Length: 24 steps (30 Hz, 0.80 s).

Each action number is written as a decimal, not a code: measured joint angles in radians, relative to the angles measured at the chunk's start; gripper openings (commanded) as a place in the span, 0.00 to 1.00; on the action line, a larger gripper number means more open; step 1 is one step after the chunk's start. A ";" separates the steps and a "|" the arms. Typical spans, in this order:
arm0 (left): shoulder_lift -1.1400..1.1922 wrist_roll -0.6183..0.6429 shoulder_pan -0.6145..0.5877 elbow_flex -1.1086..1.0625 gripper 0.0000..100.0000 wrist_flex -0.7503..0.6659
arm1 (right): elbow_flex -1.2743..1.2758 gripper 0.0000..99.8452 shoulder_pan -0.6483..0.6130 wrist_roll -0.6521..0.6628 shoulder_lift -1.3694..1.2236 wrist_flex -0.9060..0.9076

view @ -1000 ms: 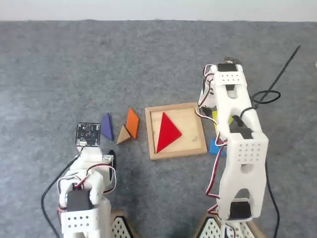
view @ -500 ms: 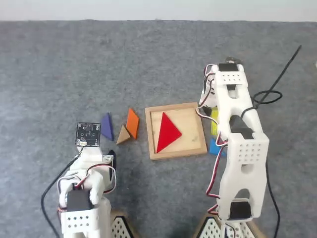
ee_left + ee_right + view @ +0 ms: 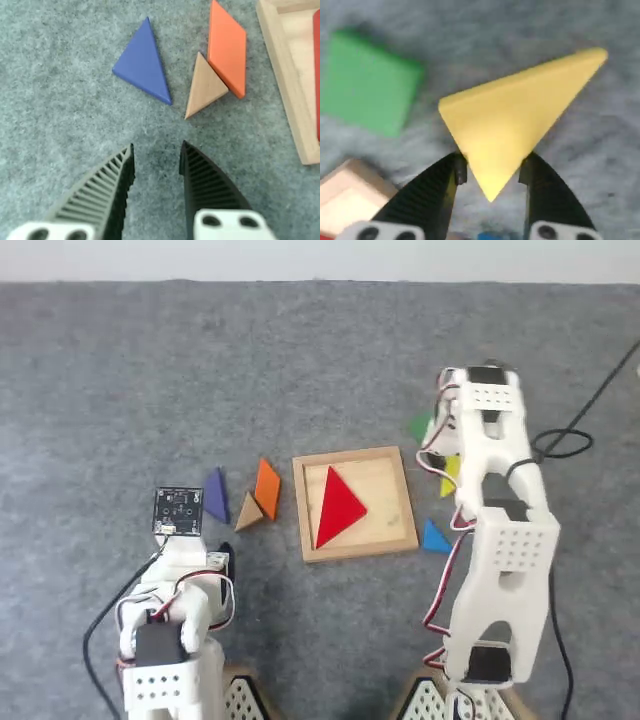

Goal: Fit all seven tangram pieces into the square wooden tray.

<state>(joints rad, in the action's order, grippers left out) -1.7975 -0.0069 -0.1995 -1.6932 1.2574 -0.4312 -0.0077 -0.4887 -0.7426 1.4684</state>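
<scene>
Grey carpet (image 3: 120,370) with seven-piece tangram set, viewed left to right. The left gripper (image 3: 157,147) hangs low over the carpet, its ribbed black fingers spread with nothing between them, just short of the nearest loose pieces. A black board (image 3: 177,511) sits on this arm; its markings are too small to read.

Three flat pieces lie left of the tray. The violet-blue triangle (image 3: 142,65) lies apart from the others, its long axis running away from the arms and its sharp tip at the far end. The tan triangle (image 3: 204,90) is bare wood and smaller, and one of its edges touches the orange parallelogram (image 3: 227,47). The long axis of the parallelogram also runs away from the arms, slightly tilted.

The square wooden tray (image 3: 352,458) has a pale floor and a raised rim, and sits slightly skewed. Inside lies the large red triangle (image 3: 337,506), its long edge toward the left wall and its right-angle corner pointing right.

Just off the near right corner of the tray lies the small blue triangle (image 3: 434,536). The right gripper (image 3: 493,165) pinches one corner of the yellow triangle (image 3: 515,120), right of the tray; the opposite edge faces away from the fingers. The green square (image 3: 367,82) lies flat on the carpet just beyond it.
</scene>
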 measured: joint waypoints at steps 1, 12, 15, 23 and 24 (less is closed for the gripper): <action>0.000 0.000 0.000 0.000 0.15 0.000 | 0.000 0.17 0.023 -0.012 0.000 0.003; 0.000 0.000 0.000 0.000 0.15 0.000 | 0.000 0.17 0.187 0.321 0.000 0.091; 0.000 0.000 0.000 0.000 0.15 0.000 | 0.000 0.17 0.261 0.377 0.000 0.120; 0.000 0.000 0.000 0.000 0.15 0.000 | 0.000 0.17 0.404 0.784 0.000 0.192; 0.000 0.000 0.000 0.000 0.15 0.000 | 0.000 0.17 0.404 0.845 0.005 0.199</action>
<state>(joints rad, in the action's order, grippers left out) -1.7975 -0.0069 -0.1995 -1.6932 1.2574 -0.4312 0.3959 0.3567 -0.7380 1.6678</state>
